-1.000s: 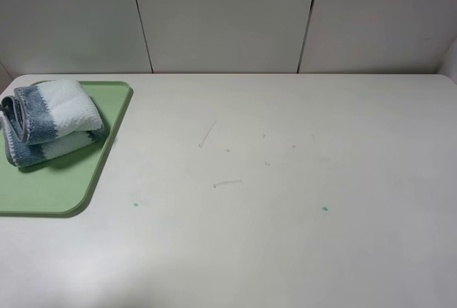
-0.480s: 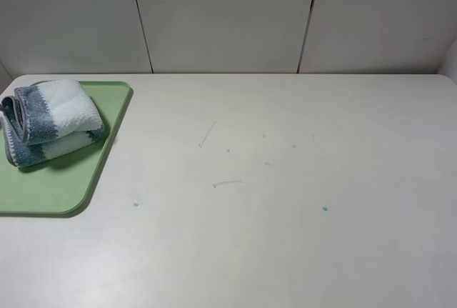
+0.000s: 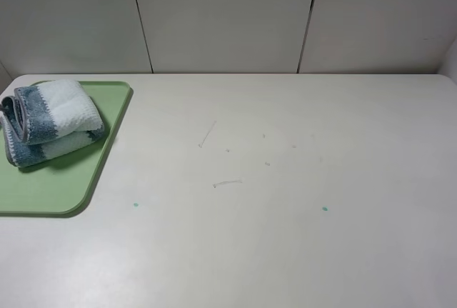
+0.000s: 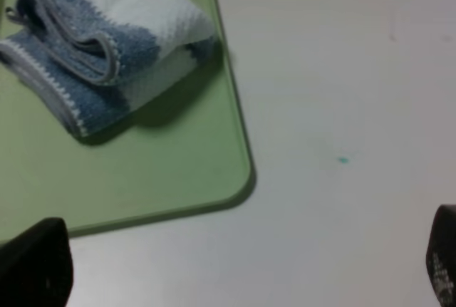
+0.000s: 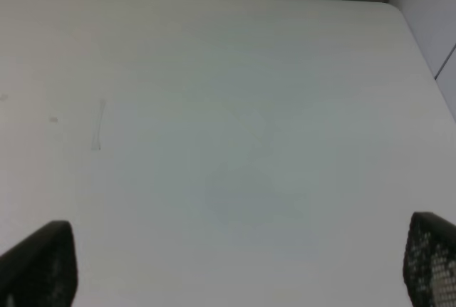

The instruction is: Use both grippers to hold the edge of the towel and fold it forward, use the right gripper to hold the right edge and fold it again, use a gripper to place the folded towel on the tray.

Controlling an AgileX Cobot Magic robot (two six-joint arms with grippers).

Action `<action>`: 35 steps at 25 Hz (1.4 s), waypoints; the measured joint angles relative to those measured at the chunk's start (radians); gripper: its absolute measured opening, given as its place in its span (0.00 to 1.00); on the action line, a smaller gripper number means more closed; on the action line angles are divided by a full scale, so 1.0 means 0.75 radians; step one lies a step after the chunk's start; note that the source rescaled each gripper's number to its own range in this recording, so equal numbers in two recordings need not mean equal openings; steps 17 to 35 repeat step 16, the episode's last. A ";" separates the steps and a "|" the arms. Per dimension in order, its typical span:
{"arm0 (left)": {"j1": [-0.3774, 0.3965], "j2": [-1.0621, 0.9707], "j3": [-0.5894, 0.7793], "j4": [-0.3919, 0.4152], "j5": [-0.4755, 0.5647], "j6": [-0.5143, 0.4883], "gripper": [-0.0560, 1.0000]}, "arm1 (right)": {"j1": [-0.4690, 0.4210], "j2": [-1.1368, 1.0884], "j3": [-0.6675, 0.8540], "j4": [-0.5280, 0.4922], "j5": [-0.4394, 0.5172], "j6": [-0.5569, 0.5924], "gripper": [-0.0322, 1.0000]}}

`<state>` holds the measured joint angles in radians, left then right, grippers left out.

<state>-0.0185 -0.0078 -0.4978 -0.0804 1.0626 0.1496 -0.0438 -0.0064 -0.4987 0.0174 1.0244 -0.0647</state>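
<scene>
The folded towel (image 3: 50,122), striped white and grey-blue, lies on the light-green tray (image 3: 57,186) at the table's far left. It also shows in the left wrist view (image 4: 107,43), resting on the tray (image 4: 142,172). My left gripper (image 4: 235,268) is open and empty, its fingertips (image 4: 35,264) wide apart above the table just off the tray's near corner. My right gripper (image 5: 235,264) is open and empty over bare table, its fingertips (image 5: 431,257) far apart. Neither arm shows in the exterior high view.
The white table (image 3: 285,215) has faint scratches (image 3: 207,134) near its middle and two small teal marks (image 3: 325,209). Pale wall panels stand along the far edge.
</scene>
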 joint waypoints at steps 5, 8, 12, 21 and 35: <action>-0.026 0.000 0.000 0.000 0.000 0.000 1.00 | 0.000 0.000 0.000 0.000 0.000 0.000 1.00; -0.026 0.000 0.000 0.000 0.000 0.000 1.00 | 0.000 0.000 0.000 0.000 0.000 0.000 1.00; -0.026 0.000 0.000 0.000 0.000 0.000 1.00 | 0.000 0.000 0.000 0.000 0.000 0.000 1.00; -0.026 0.000 0.000 0.000 0.000 0.000 1.00 | 0.000 0.000 0.000 0.000 0.000 0.000 1.00; -0.026 0.000 0.000 0.000 0.000 0.000 1.00 | 0.000 0.000 0.000 0.000 0.000 0.000 1.00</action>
